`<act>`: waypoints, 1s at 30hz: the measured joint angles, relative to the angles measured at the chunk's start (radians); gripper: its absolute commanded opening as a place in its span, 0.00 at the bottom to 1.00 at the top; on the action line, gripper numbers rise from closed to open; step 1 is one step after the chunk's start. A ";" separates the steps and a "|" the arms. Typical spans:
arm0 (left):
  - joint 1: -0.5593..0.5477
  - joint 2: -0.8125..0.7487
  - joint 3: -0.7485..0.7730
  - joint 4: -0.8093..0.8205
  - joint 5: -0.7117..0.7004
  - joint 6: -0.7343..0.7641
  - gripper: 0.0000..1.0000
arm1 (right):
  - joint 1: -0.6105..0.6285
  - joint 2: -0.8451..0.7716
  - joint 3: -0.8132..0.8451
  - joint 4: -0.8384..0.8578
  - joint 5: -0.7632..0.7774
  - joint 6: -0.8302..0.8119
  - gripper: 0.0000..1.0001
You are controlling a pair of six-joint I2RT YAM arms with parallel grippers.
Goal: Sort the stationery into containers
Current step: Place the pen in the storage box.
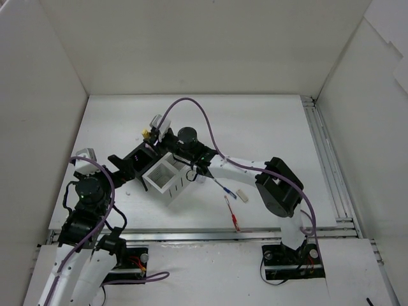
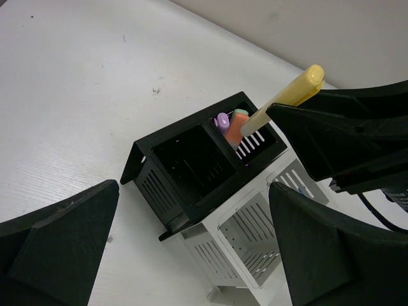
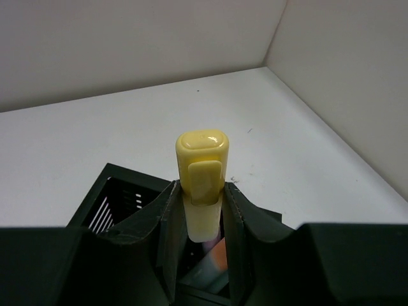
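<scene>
Right wrist view: my right gripper (image 3: 200,199) clamps one yellow highlighter (image 3: 201,167) over the black box (image 2: 159,191), which already holds three highlighters (image 2: 233,132). My left gripper (image 2: 197,250) is spread wide and holds nothing. One blue pen (image 1: 223,189), one red pen (image 1: 232,213) and one eraser (image 1: 241,194) lie near the white box (image 2: 250,236).

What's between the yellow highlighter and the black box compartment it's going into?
Nothing visible. The right gripper holds the yellow highlighter tilted over the black box, with its tip at the compartment opening. Other highlighters stand in that compartment but seem to leave room beside them.
</scene>
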 measured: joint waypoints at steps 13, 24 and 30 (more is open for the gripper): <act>0.000 0.000 0.000 -0.014 -0.011 -0.005 1.00 | -0.004 0.048 -0.053 0.026 0.074 0.072 0.02; 0.000 0.026 0.000 -0.021 -0.010 -0.006 1.00 | -0.003 0.048 -0.092 0.027 0.126 0.116 0.66; 0.000 0.056 0.002 -0.032 0.010 -0.005 1.00 | -0.003 0.018 -0.097 0.026 0.152 0.090 0.80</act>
